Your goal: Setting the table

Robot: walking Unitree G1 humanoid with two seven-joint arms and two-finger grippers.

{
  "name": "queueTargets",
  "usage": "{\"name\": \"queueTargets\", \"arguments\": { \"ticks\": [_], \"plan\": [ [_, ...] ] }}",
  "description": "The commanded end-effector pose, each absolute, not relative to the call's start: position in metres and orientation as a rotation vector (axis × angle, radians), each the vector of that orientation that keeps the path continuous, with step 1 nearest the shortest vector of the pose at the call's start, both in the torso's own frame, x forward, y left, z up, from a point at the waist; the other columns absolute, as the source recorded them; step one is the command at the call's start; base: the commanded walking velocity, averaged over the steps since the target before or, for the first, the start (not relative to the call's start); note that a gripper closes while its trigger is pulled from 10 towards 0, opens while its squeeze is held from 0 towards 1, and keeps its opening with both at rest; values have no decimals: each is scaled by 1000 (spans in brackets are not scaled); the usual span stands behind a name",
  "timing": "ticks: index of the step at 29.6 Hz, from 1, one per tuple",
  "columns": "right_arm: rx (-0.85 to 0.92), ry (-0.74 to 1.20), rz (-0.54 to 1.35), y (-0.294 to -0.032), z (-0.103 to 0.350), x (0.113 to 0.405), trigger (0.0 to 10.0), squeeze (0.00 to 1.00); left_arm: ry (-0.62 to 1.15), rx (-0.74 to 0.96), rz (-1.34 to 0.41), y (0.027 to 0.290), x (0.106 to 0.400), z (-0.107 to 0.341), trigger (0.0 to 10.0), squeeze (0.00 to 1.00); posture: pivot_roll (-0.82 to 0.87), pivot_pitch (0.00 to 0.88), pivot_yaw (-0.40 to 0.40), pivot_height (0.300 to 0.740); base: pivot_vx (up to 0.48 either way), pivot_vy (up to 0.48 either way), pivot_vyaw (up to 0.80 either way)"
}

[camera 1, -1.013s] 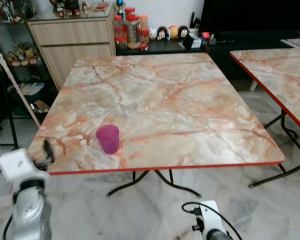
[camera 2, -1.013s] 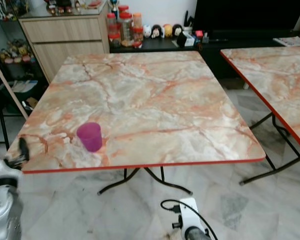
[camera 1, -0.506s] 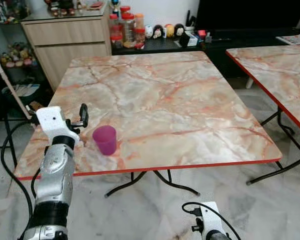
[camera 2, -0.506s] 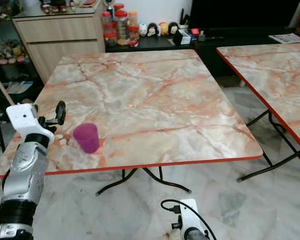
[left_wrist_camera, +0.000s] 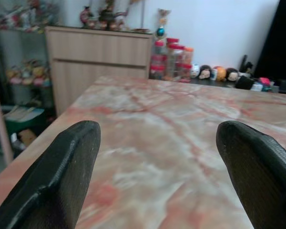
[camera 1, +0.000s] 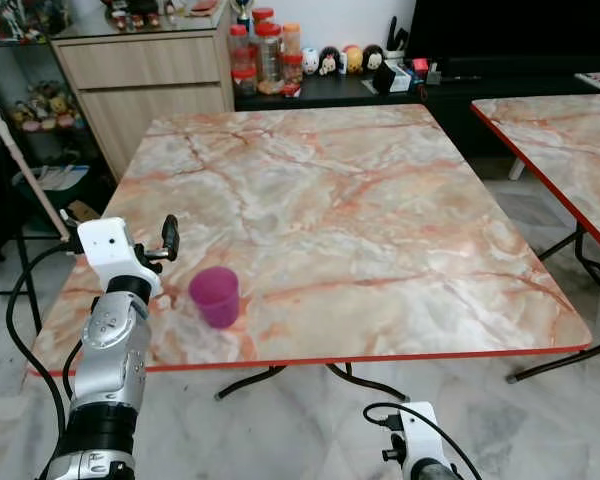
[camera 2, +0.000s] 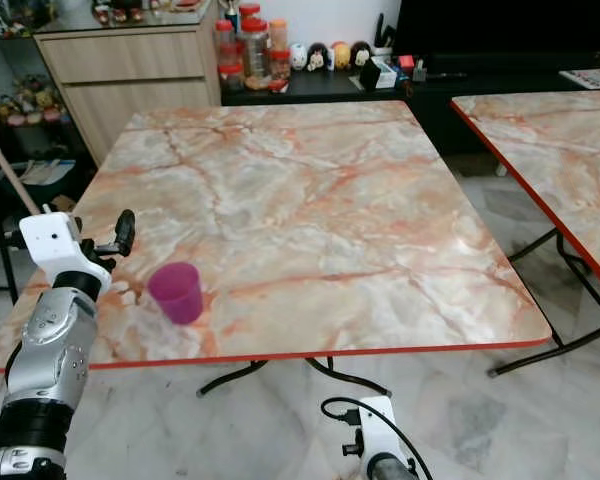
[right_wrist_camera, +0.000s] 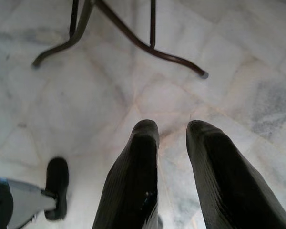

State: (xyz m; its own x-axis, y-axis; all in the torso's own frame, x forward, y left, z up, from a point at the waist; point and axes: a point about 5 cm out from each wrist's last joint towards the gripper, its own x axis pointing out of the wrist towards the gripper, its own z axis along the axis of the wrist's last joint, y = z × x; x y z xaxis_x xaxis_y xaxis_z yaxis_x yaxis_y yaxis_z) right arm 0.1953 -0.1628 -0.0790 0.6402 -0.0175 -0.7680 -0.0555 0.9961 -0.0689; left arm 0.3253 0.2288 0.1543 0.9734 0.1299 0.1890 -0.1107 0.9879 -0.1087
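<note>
A purple plastic cup (camera 1: 215, 295) stands upright near the front left corner of the orange-veined marble table (camera 1: 380, 200). My left gripper (camera 1: 120, 230) is raised at the table's left edge, just left of the cup and a little above the top. It is open and holds nothing; in the left wrist view its two black fingers (left_wrist_camera: 62, 176) stand wide apart, looking across the bare tabletop (left_wrist_camera: 171, 138). My right arm (camera 1: 415, 450) hangs low in front of the table. Its gripper (right_wrist_camera: 171, 131) is partly open and points at the floor.
A second marble table (camera 1: 570, 130) stands to the right across a narrow gap. Behind are a wooden cabinet (camera 1: 145, 75), jars (camera 1: 265, 55) and a black bench with figurines. A broom handle (camera 1: 25, 170) leans at the left. Dark table legs (right_wrist_camera: 133, 38) spread over the tiled floor.
My left arm rose from below the table's front edge to beside the cup, then held there. The cup stayed put. The camera shifted slightly.
</note>
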Motion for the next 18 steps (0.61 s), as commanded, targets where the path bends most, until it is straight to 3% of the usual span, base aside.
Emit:
{"name": "queueTargets", "arguments": {
  "ticks": [1,7,18],
  "plan": [
    [-106,886,14,-168,-80,194,10000,0,-207,-108,104,225,326,157,10000,0,64,0,29,723,352,0,0],
    [-110,891,20,-167,-80,194,10000,0,-220,-101,97,223,325,160,10000,0,64,0,27,723,334,0,0],
    [-114,907,23,-168,-82,189,10000,0,-163,-7,34,232,315,167,10000,0,77,0,26,723,0,0,0]
  ]
}}
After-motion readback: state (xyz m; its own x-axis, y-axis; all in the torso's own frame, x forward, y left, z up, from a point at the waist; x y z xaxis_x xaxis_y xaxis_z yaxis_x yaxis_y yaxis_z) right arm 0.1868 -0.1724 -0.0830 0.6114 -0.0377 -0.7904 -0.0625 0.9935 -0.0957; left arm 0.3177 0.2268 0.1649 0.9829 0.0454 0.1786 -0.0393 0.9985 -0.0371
